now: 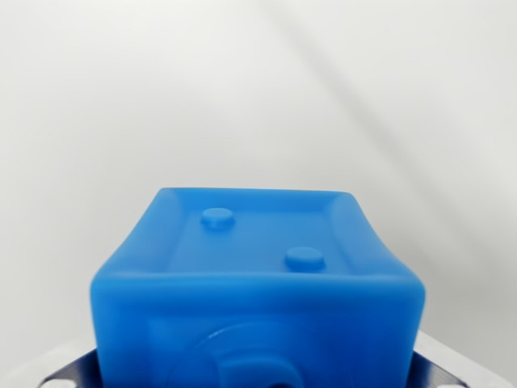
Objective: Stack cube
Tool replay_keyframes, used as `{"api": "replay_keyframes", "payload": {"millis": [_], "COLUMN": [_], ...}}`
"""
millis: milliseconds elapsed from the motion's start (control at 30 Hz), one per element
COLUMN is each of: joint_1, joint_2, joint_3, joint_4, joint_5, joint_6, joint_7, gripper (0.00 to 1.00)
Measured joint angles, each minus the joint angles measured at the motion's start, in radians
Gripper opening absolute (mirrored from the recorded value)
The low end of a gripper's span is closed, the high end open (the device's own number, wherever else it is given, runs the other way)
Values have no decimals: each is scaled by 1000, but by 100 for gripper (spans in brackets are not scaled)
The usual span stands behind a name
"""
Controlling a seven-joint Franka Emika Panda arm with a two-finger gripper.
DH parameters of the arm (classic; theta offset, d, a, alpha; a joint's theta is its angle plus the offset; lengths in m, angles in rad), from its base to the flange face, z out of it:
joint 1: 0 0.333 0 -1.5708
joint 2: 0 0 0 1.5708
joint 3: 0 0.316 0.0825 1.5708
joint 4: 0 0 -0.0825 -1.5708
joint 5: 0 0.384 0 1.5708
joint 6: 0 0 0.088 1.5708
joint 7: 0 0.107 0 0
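In the wrist view, a blue cube (258, 283) fills the lower middle of the picture, very close to the camera. Its upper face has a raised rim around a shallow recess, and two small round studs stand in that recess, one toward the back left and one nearer the front right. The face turned toward the camera carries a round moulded shape, cut off by the bottom edge of the picture. Grey metal parts (56, 373) show at both bottom corners, just beside the cube's lower sides; they seem to belong to the jaws, with the cube sitting between them. Whether the jaws press on the cube or stand slightly apart from it cannot be told, as the contact is hidden. Behind the cube lies a plain white surface (258, 89) with soft diagonal shadows; it may be the table.
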Motion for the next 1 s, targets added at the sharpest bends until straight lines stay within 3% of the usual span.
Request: {"api": "replay_keyframes", "payload": {"millis": [1000], "joint_1": [90], "joint_2": [2], "joint_3": [25], "joint_4": [33], "joint_5": [-5], "joint_6": [-29], "joint_7": [138], "gripper": [0]}}
